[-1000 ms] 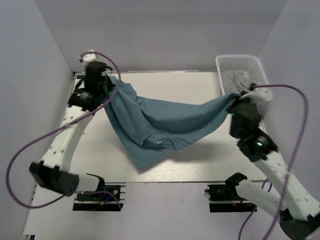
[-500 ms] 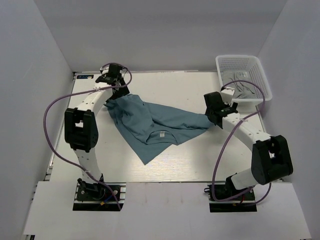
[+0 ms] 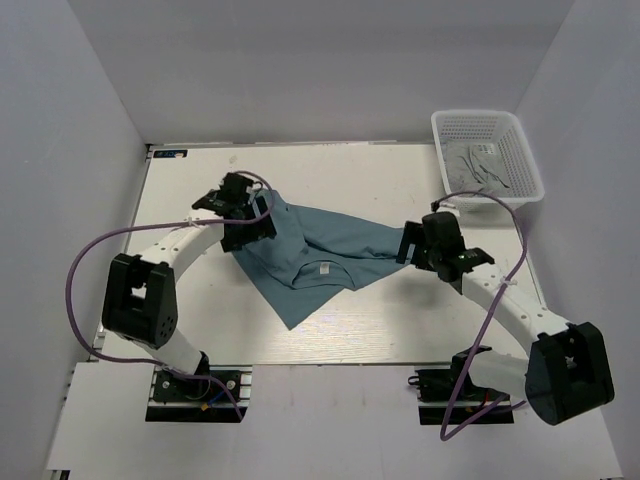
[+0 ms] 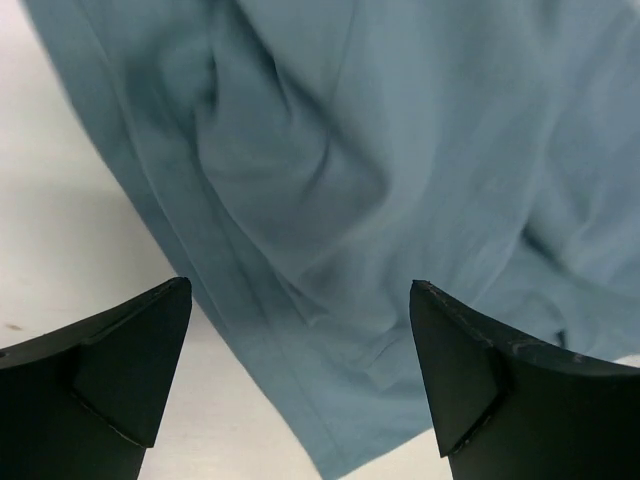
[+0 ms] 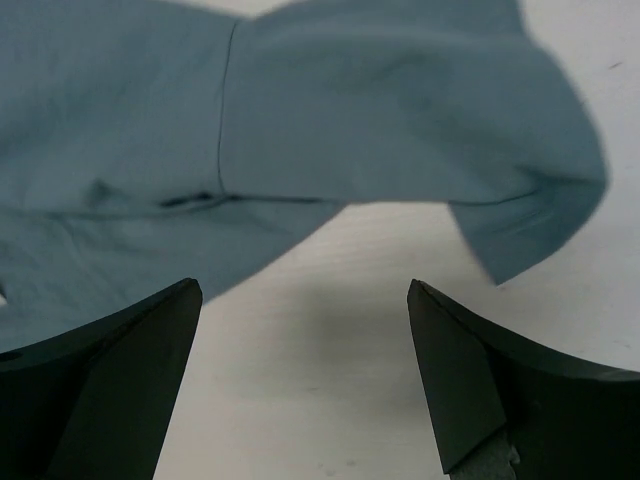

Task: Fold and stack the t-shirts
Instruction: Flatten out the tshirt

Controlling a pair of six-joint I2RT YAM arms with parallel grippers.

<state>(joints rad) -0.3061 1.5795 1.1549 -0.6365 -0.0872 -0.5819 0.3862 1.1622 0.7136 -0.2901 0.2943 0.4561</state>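
Spreading the t-shirt [image 3: 340,245] flat looks like the step in hand. It lies rumpled on the desk [image 3: 400,330], stretched between your two pairs of fingers, with folds running across it and one corner pointing back toward the arm bases. Your left fingers [image 4: 110,370] stand spread wide and empty, hovering just above a hemmed edge of the cloth. Your right fingers [image 5: 100,390] are equally spread and empty, with what looks like a sleeve just ahead of them and bare desk beneath. Folding has, by the look of it, not begun. Next you likely need to lower each pair onto the nearest edge, pinch it, and draw the cloth apart to smooth it.
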